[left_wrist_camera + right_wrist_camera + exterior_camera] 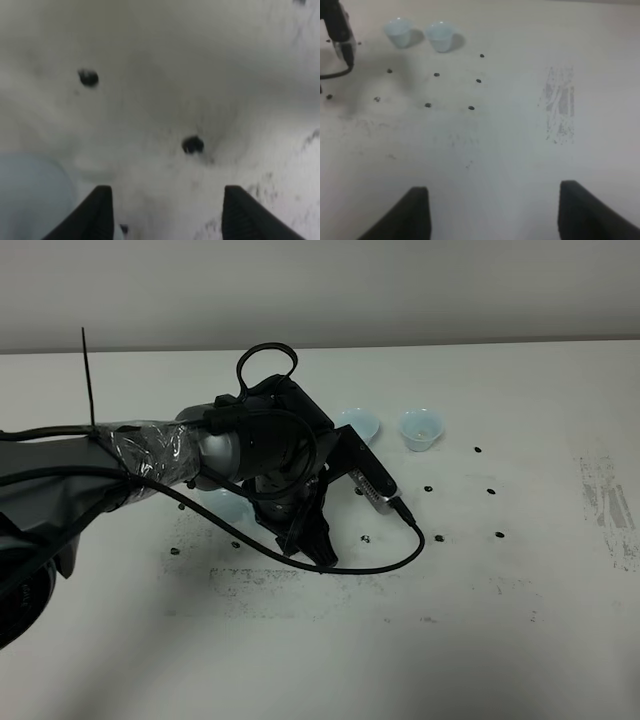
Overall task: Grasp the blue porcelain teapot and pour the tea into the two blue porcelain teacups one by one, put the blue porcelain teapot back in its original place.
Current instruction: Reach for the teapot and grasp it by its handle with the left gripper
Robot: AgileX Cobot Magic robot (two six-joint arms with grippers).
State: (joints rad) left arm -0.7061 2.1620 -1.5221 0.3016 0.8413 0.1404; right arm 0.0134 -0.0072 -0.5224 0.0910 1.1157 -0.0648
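Note:
The blue porcelain teapot [228, 506] is mostly hidden under my left arm; only a pale blue patch shows. In the left wrist view its pale blue side [30, 200] lies just outside one finger. My left gripper [312, 545] [167, 215] hangs low over the table beside the pot, open, with only bare table between its fingers. The two blue porcelain teacups [360, 424] [420, 428] stand upright side by side behind the arm, also seen as teacups [398, 31] [440, 35] in the right wrist view. My right gripper [495, 210] is open and empty, away from them.
Small black dots [428, 488] mark the white table [500, 640] around the cups and pot. Grey scuffed patches lie at the right [605, 500] and near the front [260, 585]. A black cable [400, 550] loops off the left arm over the table.

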